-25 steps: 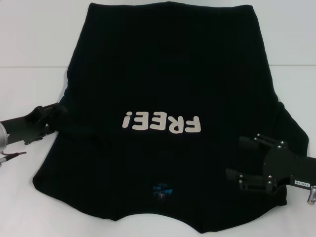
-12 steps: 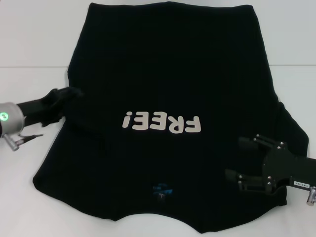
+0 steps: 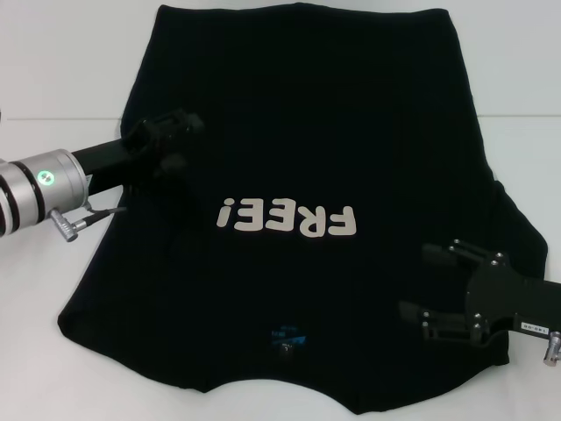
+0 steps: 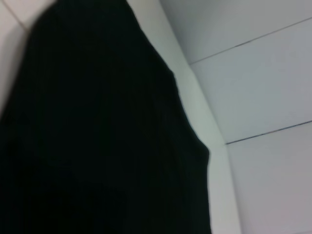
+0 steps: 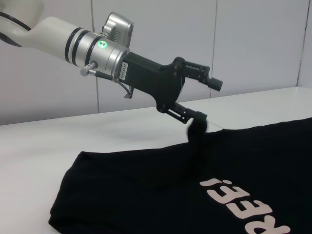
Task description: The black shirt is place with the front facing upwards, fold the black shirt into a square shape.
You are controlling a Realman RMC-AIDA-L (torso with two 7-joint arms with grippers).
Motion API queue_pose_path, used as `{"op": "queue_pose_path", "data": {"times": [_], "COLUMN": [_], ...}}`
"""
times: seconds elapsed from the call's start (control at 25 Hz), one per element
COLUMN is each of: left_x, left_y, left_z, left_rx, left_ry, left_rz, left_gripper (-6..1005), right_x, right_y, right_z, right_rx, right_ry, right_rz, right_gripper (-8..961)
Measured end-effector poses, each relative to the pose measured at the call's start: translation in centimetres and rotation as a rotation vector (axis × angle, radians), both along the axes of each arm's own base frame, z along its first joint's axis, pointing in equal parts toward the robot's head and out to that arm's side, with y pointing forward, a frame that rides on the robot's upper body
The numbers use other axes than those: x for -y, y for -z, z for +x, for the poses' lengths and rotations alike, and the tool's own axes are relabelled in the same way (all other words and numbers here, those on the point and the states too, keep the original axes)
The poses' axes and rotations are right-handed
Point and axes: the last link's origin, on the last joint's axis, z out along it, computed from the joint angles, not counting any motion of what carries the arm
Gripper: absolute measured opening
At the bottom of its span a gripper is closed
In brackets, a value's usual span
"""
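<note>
A black shirt (image 3: 298, 158) lies spread front-up on a white surface (image 3: 53, 70), its collar toward the robot and its hem at the far side. White block letters on the chest read "FREE!" (image 3: 289, 217), upside down from the head camera. A small blue neck label (image 3: 287, 333) sits just inside the collar; its print is too small to read. The left gripper (image 3: 180, 140) is over the shirt's left side, and the right wrist view shows its lower finger (image 5: 191, 115) with a peak of black cloth drawn up against it, while the upper finger stands apart, so the cloth looks hooked or pinched rather than fully clamped. Half a second earlier this gripper was at the shirt's left edge; it has since travelled inward and up, dragging the fabric with it. The right gripper (image 3: 429, 285) rests spread apart over the right shoulder area, unmoved.
</note>
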Motion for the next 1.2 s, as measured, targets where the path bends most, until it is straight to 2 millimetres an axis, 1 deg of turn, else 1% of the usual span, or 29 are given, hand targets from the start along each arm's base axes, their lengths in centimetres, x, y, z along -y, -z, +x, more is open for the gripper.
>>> {"op": "queue_pose_path", "data": {"times": [0.12, 0.24, 0.32, 0.44, 0.52, 0.6, 0.64, 0.72, 0.76, 0.88, 0.96, 1.08, 1.2], "left_x": [0.4, 1.4, 2.1, 3.1, 4.2, 5.2, 5.6, 6.6, 7.3, 8.9, 9.7, 10.7, 11.0], "left_y": [-0.1, -1.1, -1.7, -2.5, -3.0, -2.9, -2.9, -2.5, -2.0, -0.9, -0.6, -0.1, 0.2], "left_z": [-0.4, -1.7, -2.0, -1.6, -0.9, -0.7, -0.8, -1.3, -1.7, -2.6, -2.9, -2.9, -2.7], "left_rx": [0.005, 0.038, 0.057, 0.022, -0.073, -0.174, -0.218, -0.338, -0.416, -0.561, -0.598, -0.625, -0.622], "left_ry": [0.004, -0.006, 0.019, 0.167, 0.383, 0.544, 0.594, 0.711, 0.776, 0.915, 0.966, 1.033, 1.062], "left_rz": [0.0, 0.016, 0.035, 0.06, 0.08, 0.083, 0.083, 0.078, 0.071, 0.078, 0.099, 0.123, 0.118], "left_gripper": [798, 797, 797, 797, 797, 798, 798, 800, 803, 800, 799, 801, 805], "right_x": [-0.1, 0.0, 0.0, 0.0, -0.1, -0.4, -0.7, -1.5, -1.9, -3.4, -4.2, -5.5, -6.1], "right_y": [0.0, -0.1, -0.1, -0.1, -0.3, -0.7, -1.0, -2.0, -2.9, -5.6, -7.5, -9.8, -11.3], "right_z": [0.0, 0.0, 0.0, 0.1, 0.2, 0.4, 0.4, 0.6, 0.6, 0.7, 0.7, 0.6, 0.7], "right_rx": [-0.001, -0.004, -0.006, -0.013, -0.028, -0.053, -0.065, -0.087, -0.097, -0.138, -0.133, -0.073, -0.001], "right_ry": [0.0, 0.003, 0.005, 0.014, 0.039, 0.093, 0.126, 0.213, 0.264, 0.46, 0.594, 0.818, 1.007], "right_rz": [0.002, 0.007, 0.008, 0.012, 0.018, 0.021, 0.021, 0.012, 0.009, -0.023, -0.059, -0.128, -0.157], "right_gripper": [942, 943, 943, 944, 944, 944, 944, 944, 944, 944, 944, 945, 945]}}
